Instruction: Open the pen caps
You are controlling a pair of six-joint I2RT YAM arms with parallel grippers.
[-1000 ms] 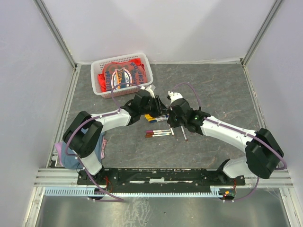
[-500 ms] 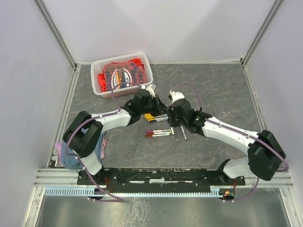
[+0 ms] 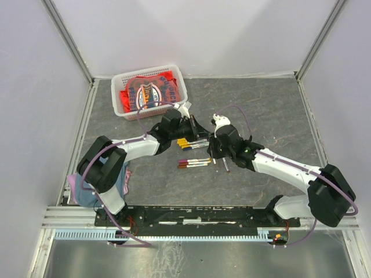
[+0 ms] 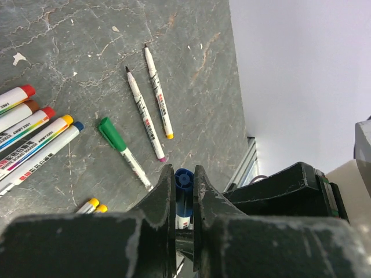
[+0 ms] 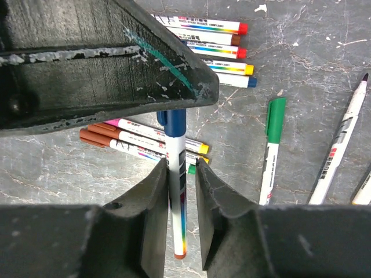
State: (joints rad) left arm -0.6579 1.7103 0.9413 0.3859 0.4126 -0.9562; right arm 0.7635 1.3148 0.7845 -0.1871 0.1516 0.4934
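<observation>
We see the grey marbled table [image 3: 278, 110] filling the overhead view, with a white basket [image 3: 181, 87] holding a red cloth [image 3: 130, 95] at its upper left. The two arms reach in from the bottom edge and meet at the centre of the frame. There the left claw [image 4: 184, 180] is clamped tight on a blue cap [image 4: 184, 177], low in the middle of the left wrist view. The right claw [image 5: 181, 168] stands narrowly parted around that same pen's white barrel [image 5: 176, 197], with a slim gap showing on one side. We cannot tell whether the cap has come loose from the barrel. Two uncapped pens [image 4: 145, 114] lie side by side in the upper middle of the left wrist view. At its left edge is a fanned row of capped pens [image 4: 35, 130] in red, brown, yellow and blue. Between these groups, another pen wears a green cap [image 4: 110, 132].
</observation>
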